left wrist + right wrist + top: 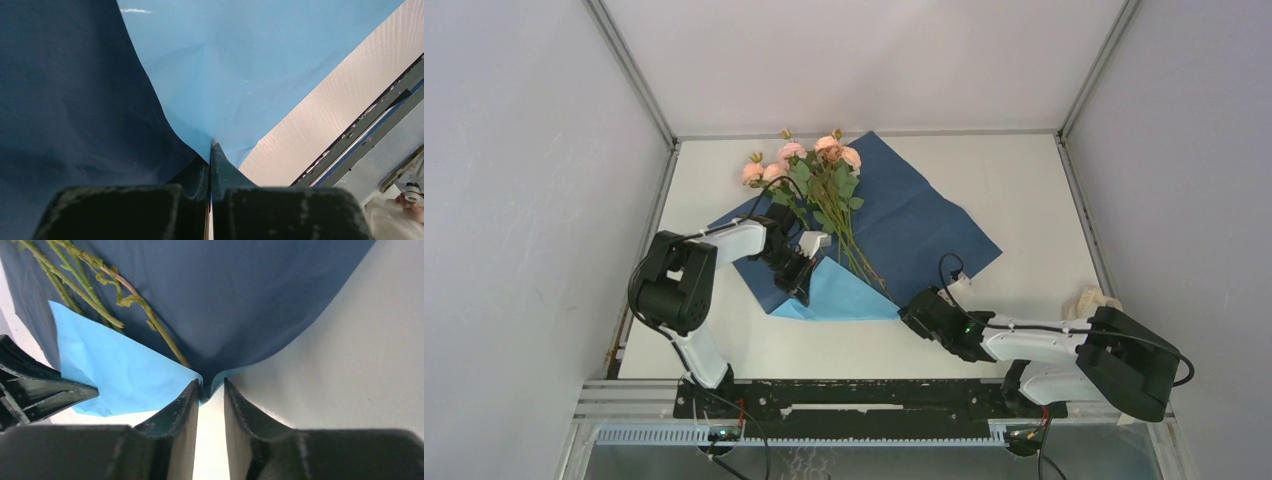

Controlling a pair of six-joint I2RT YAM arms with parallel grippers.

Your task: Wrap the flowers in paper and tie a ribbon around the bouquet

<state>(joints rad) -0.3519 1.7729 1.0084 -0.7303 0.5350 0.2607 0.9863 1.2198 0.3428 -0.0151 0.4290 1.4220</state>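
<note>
Where the overhead camera looks down, a large sheet of paper (924,215) lies navy side up on the table (1024,190), with its near corner folded over to show light blue. Pink and cream flowers (819,165) lie across it, stems pointing toward the arms.

Left wrist view: the left gripper (211,150) is clamped on the folded edge.

Right wrist view: the right gripper (211,387) has its fingers slightly apart at the near corner, not pinching it.

The paper looks thin, light and easily creased, so edges or corners seem the best hold.
</note>
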